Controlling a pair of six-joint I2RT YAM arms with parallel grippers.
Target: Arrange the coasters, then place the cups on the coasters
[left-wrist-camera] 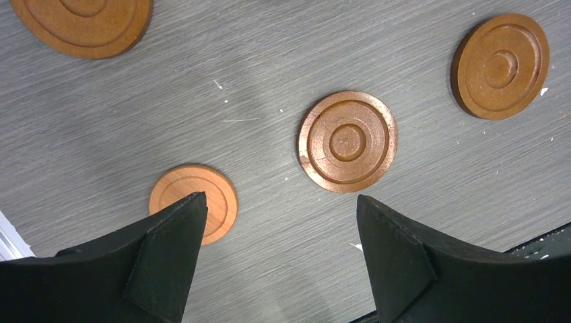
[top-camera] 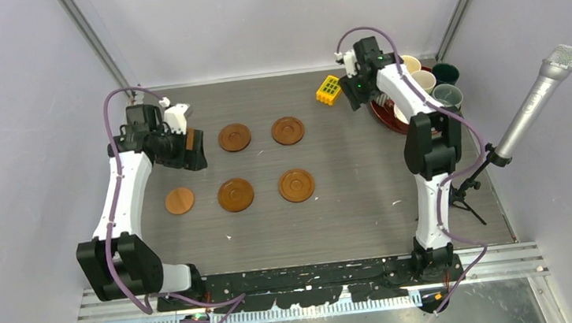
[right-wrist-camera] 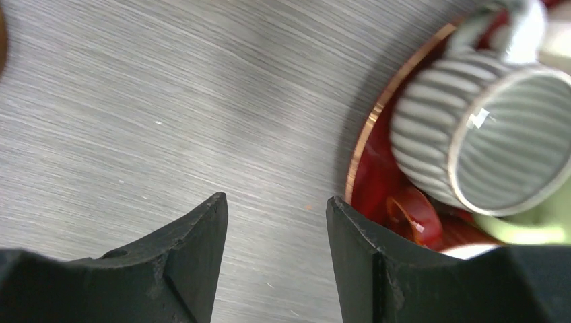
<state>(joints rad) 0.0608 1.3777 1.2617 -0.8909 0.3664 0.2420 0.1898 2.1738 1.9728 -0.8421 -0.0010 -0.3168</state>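
Fingers (left-wrist-camera: 168,256) of the left gripper (left-wrist-camera: 281,202) stand wide apart with nothing between them, hovering over the grey table (left-wrist-camera: 269,67) at the far-left corner of the layout. Six coasters (top-camera: 236,195) lie flat on the table in two rows, all apart from one another. The far row has three ringed ones; the near row has a plain coaster (top-camera: 180,201) on the left and two ringed ones to its right. In the overhead view a brown patch (top-camera: 190,139) shows at the left gripper's fingers; it is the sixth coaster. The right gripper (right-wrist-camera: 276,200) also has its fingers (right-wrist-camera: 188,262) apart and empty, just beside the rim of the red tray (right-wrist-camera: 367,155), which carries a ribbed cup (right-wrist-camera: 471,128). The other cups (top-camera: 424,78) cluster at the table's far right corner, partly hidden by the right arm. A yellow block (top-camera: 329,89) sits near the tray, and a microphone (top-camera: 538,101) on a stand leans in from the right.
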